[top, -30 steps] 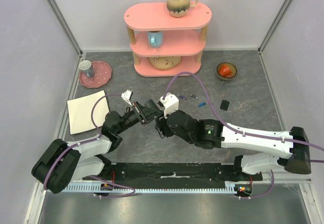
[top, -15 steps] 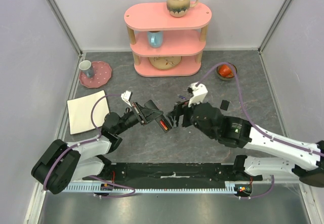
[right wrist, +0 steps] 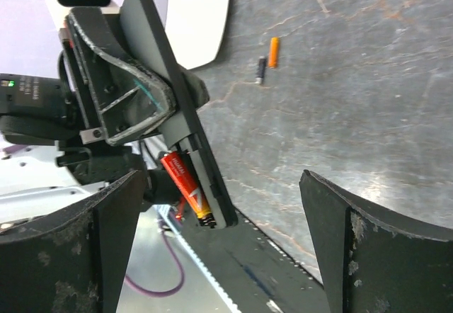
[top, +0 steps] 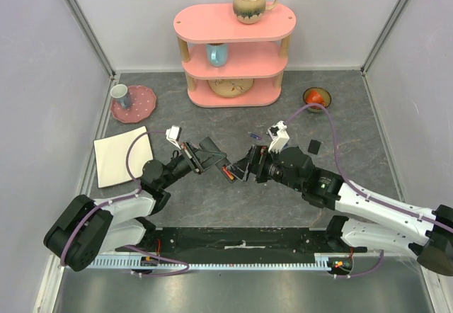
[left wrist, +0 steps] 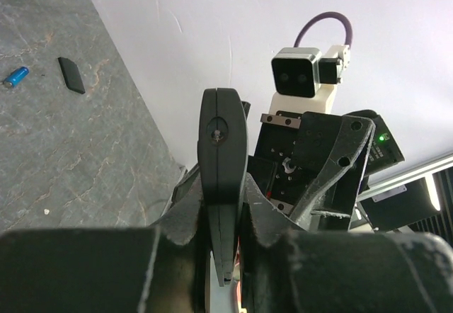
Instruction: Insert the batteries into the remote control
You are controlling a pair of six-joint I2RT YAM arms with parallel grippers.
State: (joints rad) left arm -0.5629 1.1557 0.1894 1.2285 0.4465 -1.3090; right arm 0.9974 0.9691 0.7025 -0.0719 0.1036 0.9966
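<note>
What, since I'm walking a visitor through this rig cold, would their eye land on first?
The remote control, clamped in the left gripper above mid-table, with a red-orange battery in its open compartment, and the right gripper gaping wide just opposite. Beyond them, the pink shelf against the back wall, a mug on top.

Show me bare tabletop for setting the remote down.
Bare: the right side, bordered by the small black piece, the bowl and the right wall; the strip before the pink shelf, between the pink plate and the bowl. Crowded: the centre, where the left gripper holds the remote control facing the right gripper.
</note>
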